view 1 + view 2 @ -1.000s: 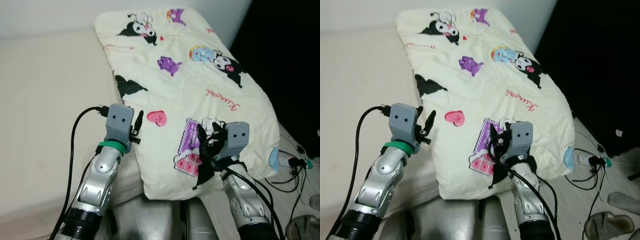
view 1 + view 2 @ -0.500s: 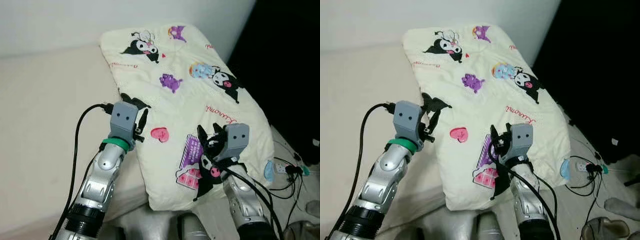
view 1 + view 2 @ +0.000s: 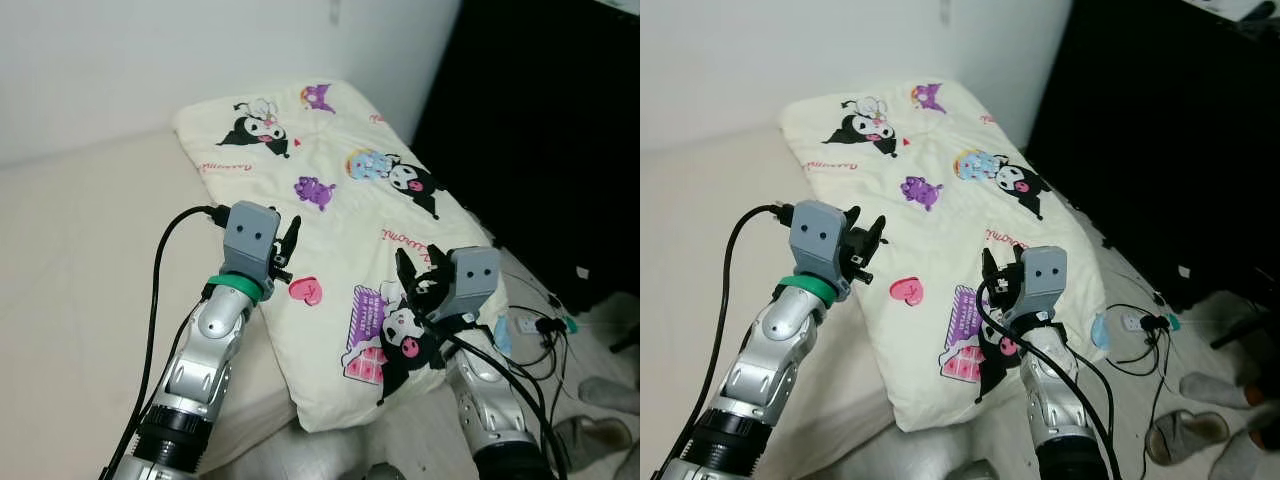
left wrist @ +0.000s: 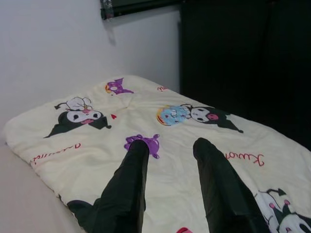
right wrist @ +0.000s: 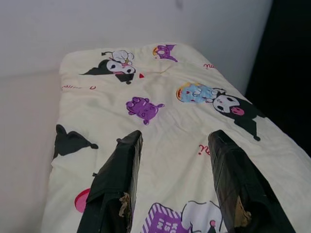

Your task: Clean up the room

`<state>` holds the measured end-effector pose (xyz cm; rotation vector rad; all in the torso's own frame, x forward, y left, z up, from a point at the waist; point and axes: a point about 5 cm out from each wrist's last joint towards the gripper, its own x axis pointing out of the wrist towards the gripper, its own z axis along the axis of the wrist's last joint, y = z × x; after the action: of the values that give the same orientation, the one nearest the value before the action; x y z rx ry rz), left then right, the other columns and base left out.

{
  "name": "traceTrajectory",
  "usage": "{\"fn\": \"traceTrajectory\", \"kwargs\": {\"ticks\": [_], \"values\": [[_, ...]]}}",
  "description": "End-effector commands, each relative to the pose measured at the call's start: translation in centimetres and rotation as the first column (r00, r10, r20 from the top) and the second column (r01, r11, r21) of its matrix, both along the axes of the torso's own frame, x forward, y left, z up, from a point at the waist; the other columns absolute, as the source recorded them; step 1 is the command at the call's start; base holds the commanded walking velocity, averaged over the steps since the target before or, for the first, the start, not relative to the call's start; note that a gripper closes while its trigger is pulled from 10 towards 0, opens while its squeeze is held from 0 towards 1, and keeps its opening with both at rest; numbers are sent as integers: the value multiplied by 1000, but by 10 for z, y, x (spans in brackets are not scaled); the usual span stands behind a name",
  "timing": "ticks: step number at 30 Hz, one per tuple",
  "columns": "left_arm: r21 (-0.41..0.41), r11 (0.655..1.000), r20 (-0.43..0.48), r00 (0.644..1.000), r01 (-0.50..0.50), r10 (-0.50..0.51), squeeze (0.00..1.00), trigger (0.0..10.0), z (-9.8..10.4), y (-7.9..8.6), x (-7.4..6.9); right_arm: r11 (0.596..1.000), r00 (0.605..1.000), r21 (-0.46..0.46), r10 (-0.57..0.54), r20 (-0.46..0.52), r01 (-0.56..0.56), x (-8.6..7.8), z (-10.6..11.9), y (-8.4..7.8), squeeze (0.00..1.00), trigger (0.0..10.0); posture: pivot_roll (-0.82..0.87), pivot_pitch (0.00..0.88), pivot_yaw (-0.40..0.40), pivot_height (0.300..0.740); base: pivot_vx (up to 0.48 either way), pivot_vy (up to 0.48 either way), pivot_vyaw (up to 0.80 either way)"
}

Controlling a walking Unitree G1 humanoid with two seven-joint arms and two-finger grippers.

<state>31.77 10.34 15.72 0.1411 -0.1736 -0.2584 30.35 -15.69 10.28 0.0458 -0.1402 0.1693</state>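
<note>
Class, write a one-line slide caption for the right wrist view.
Open right gripper poised over a cream cartoon-print quilt on a bed.

bed [image 3: 80, 250]: beige, spans 9 to 12 o'clock | quilt [image 3: 340, 220]: cream, cartoon prints, folded, lies on bed's right side, running 12 to 5 o'clock, near end overhanging the edge | floor [image 3: 1130, 390]: pale, at 4 o'clock | on floor: power strip [image 3: 1132, 322] with black cables, slippers [image 3: 1185, 432]

White wall [image 3: 120, 60], power strip [image 3: 1132, 323] with cables, slippers [image 3: 1185, 433] on floor
</note>
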Motion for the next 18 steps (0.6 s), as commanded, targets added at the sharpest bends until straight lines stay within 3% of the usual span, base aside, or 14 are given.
{"fn": "traceTrajectory", "kwargs": {"ticks": [1, 18], "values": [[15, 1000, -15, 1000, 7, -7, 0, 10000, -5, -2, 0, 1000, 1000, -8, -1, -15, 1, -2, -5, -1, 0, 10000, -113, 8, 24, 705, 0, 0, 0], [11, 1000, -33, 999, 16, -16, 0, 10000, -7, -1, -2, 1000, 1000, -14, 20, -24, -20, -3, -9, 7, 0, 10000, -107, 18, 28, 705, 0, 0, 0]]}}
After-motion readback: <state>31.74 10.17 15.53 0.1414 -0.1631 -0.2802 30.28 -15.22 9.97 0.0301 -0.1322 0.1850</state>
